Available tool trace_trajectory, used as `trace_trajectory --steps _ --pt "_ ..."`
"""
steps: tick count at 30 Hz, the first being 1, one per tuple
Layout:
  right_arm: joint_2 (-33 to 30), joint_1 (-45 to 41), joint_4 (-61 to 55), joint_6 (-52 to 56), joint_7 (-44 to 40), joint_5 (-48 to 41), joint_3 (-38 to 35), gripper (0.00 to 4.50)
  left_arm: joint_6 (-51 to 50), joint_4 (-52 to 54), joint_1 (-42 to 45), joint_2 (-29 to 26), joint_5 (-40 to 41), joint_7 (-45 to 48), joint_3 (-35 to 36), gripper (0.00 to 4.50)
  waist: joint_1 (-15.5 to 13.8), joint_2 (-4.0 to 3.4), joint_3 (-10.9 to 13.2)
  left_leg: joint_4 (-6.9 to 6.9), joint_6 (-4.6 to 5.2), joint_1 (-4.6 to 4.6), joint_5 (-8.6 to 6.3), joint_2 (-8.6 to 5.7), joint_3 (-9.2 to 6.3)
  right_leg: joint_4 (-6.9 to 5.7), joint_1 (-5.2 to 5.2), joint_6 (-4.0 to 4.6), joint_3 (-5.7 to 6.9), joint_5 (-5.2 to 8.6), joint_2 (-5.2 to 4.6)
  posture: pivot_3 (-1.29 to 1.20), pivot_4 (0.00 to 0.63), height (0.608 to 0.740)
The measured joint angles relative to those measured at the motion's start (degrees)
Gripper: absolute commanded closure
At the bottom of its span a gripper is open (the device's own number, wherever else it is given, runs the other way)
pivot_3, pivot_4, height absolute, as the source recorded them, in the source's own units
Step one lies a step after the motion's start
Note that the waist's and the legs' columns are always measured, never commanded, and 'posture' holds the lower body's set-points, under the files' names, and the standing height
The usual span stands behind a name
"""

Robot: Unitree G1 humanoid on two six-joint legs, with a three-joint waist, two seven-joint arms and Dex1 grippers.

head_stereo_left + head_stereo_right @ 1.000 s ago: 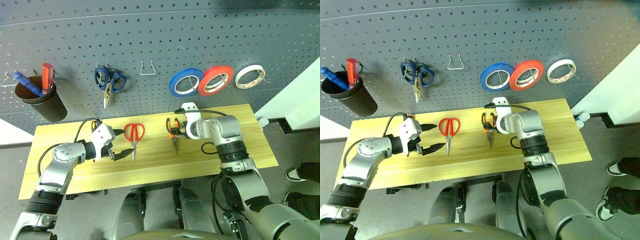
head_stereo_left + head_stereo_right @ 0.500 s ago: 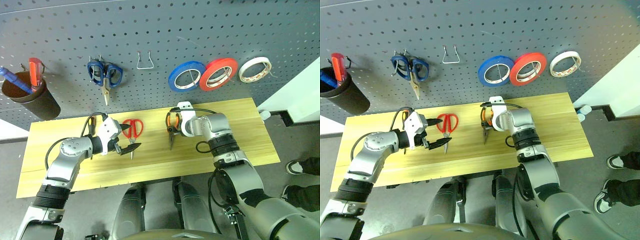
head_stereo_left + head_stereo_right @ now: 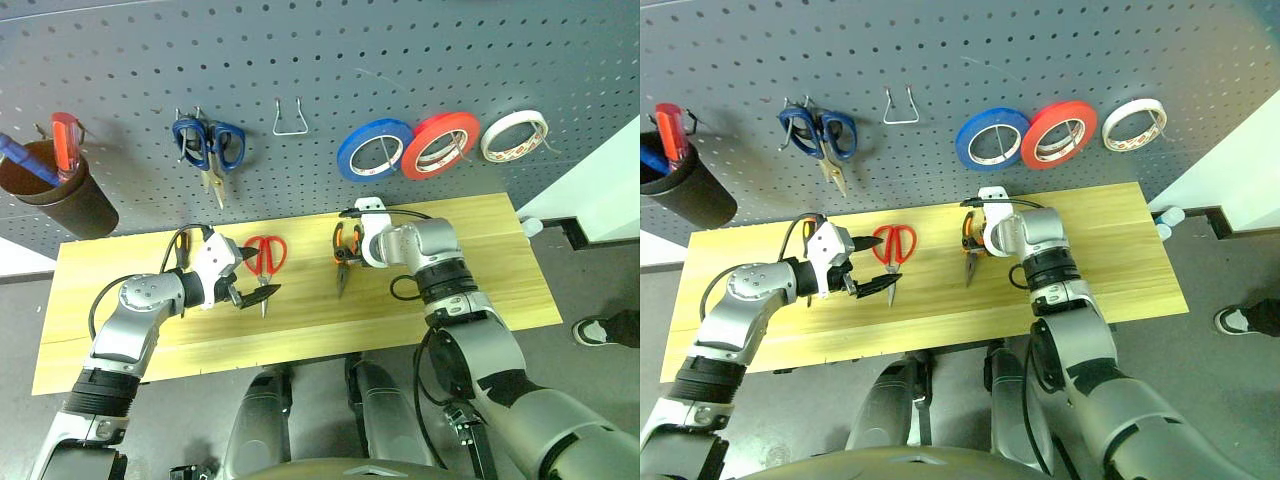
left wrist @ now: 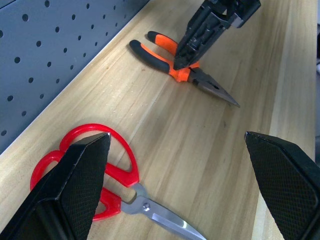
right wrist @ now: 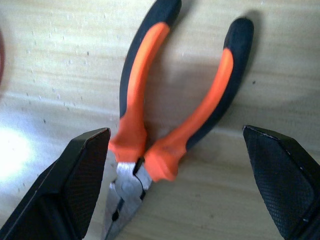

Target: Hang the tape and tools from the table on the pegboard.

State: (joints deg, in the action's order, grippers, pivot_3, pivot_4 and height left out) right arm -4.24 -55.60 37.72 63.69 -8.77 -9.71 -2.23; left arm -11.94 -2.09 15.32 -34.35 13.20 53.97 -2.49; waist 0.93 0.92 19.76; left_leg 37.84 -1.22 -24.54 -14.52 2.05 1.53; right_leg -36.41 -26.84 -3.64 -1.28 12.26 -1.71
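Observation:
Red-handled scissors [image 3: 266, 254] lie on the wooden table [image 3: 480, 270], left of the orange-and-black pliers [image 3: 344, 256]. My left gripper [image 3: 257, 272] is open, one finger by the scissors' handles and the other by the blades. The right gripper [image 5: 175, 131] is open just above the pliers' handles [image 5: 134, 95], pointing steeply down, with the handles between its fingers [image 5: 75, 175]. Blue [image 3: 374, 151], red [image 3: 440, 145] and white [image 3: 513, 136] tape rolls hang on the grey pegboard [image 3: 400, 50].
Blue-handled scissors [image 3: 208, 146] hang on the pegboard beside a bare wire hook [image 3: 290, 118]. A dark cup [image 3: 55, 195] with a red and a blue screwdriver hangs at the far left. A white surface [image 3: 600, 185] borders the table's right end.
The head view has tilted forward. The left gripper has barely moved and still straddles the scissors. The right gripper stays over the pliers.

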Motion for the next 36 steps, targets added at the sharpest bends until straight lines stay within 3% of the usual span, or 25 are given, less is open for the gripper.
trace_trajectory --steps 13,25,28,34,36 --pt "3.98 -3.55 7.48 -3.82 6.97 1.95 -1.69 0.1 2.27 -0.78 -0.53 0.62 -0.85 -0.9 -0.16 0.0 -0.1 0.05 -0.05 -0.11 -0.01 0.05 0.0 0.0 0.02 0.09 0.06 -0.01 0.01 -0.01 -0.04 0.12 0.329 0.74" --pt "4.54 -3.24 5.39 0.19 4.42 4.16 4.0 0.1 4.19 -2.28 -1.08 0.9 -1.56 -1.69 -0.28 0.0 -0.15 0.12 -0.09 -0.12 -0.01 0.04 0.0 0.02 0.0 0.1 0.05 -0.01 0.05 -0.01 -0.04 0.12 0.314 0.74" --pt "4.68 -3.16 5.33 0.28 4.5 4.51 3.96 0.6 4.72 -2.34 -1.08 0.96 -1.78 -1.73 -0.39 0.0 -0.15 0.12 -0.09 -0.12 -0.01 0.04 0.01 0.02 0.0 0.1 0.05 -0.01 0.05 -0.01 -0.04 0.12 0.312 0.74" --pt "4.66 -3.27 5.98 0.24 4.94 4.47 2.4 2.44 5.18 -2.7 -1.13 0.95 -2.22 -1.67 -0.67 0.0 -0.11 0.13 -0.1 -0.12 -0.01 0.04 0.0 0.03 0.01 0.1 0.05 -0.01 0.05 -0.01 -0.03 0.13 0.308 0.74" --pt "4.66 -3.45 6.43 0.01 4.93 4.45 2.01 2.44 5.23 -2.75 -1.14 0.95 -2.38 -1.66 -0.71 0.0 -0.1 0.14 -0.1 -0.12 -0.01 0.04 0.01 0.02 0.01 0.09 0.06 -0.01 0.05 -0.02 -0.03 0.13 0.307 0.74"
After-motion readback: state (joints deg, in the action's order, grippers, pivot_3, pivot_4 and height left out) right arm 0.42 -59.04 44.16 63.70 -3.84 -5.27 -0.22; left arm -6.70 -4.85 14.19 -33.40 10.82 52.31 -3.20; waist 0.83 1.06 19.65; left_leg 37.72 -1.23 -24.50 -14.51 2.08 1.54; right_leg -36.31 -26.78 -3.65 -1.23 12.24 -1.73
